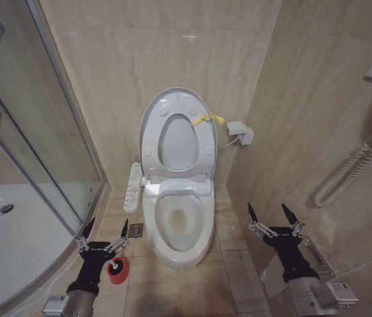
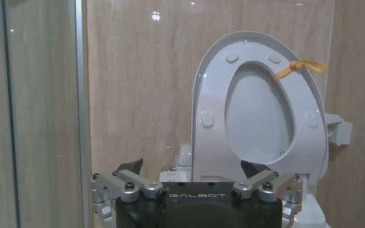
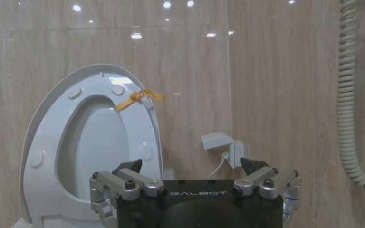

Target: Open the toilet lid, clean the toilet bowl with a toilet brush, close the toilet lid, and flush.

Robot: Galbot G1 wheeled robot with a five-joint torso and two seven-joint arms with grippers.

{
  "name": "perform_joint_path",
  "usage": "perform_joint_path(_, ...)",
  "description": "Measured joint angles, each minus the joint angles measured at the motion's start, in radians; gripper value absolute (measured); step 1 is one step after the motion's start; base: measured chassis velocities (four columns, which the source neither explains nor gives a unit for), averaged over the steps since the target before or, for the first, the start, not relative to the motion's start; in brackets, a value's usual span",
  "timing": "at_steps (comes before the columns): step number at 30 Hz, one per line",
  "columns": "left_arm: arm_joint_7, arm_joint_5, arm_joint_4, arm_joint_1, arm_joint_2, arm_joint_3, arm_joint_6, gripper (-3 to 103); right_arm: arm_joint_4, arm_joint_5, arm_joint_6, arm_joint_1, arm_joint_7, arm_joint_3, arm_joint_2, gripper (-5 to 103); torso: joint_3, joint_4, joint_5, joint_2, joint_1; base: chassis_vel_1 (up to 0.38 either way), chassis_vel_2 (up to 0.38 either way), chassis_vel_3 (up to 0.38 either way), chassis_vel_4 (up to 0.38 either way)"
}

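Both grippers hang low in front of the toilet bowl (image 1: 181,221) with their fingers spread wide and nothing between them. Seen from the head camera, the left gripper (image 1: 103,231) sits to the bowl's left, just above a small red cup (image 1: 117,270) standing on the floor tiles; the right gripper (image 1: 273,217) sits to the bowl's right, near the side wall. Each arm reaches forward from the robot, fingertips aimed toward the back wall.

The toilet lid (image 1: 150,122) stands raised behind the bowl, leaning against the back wall, its long axis running up and down. The seat ring (image 1: 178,140) is lifted flat against it, and a yellow strap (image 1: 207,119) is tied at the upper right rim. The bowl's long axis runs from the back wall toward the robot; its basin is open and stained yellowish.

Each gripper body carries the word "GALBOT" in its wrist view. A white control panel (image 1: 133,187) with small buttons is fixed at the bowl's left rear.
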Motion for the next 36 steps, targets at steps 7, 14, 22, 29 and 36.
perform_joint_path(7, -0.016, 0.042, -0.051, 0.042, -0.009, -0.001, -0.018, 100, 0.000, 0.000, 0.000, 0.000, 0.000, 0.000, 0.000, 100, 0.000, 0.0000, -0.0001, 0.000, 0.000, 0.000, 0.000, 0.000, 0.000)
perform_joint_path(14, -0.020, 0.064, -0.104, 0.070, -0.017, -0.010, -0.012, 100, 0.000, 0.000, 0.000, 0.000, 0.000, 0.000, 0.000, 100, 0.000, 0.0000, -0.0001, 0.000, 0.000, 0.000, 0.000, 0.000, 0.000)
perform_joint_path(22, -0.029, 0.068, -0.126, 0.086, -0.016, -0.016, -0.009, 100, 0.000, 0.000, 0.000, 0.000, 0.000, 0.000, 0.000, 100, 0.000, 0.0000, -0.0002, 0.000, 0.000, 0.000, 0.000, 0.000, 0.000)
perform_joint_path(29, -0.040, 0.077, -0.129, 0.095, -0.018, -0.012, 0.006, 100, 0.000, 0.000, 0.000, 0.000, 0.000, 0.000, 0.000, 100, 0.000, 0.0000, -0.0002, 0.000, 0.000, 0.000, 0.000, 0.000, 0.000)
perform_joint_path(36, -0.041, 0.077, -0.129, 0.095, -0.018, -0.012, 0.006, 100, 0.000, 0.000, 0.000, 0.000, 0.000, 0.000, 0.000, 100, 0.000, 0.0000, -0.0002, 0.000, 0.000, 0.000, 0.000, 0.000, 0.000)
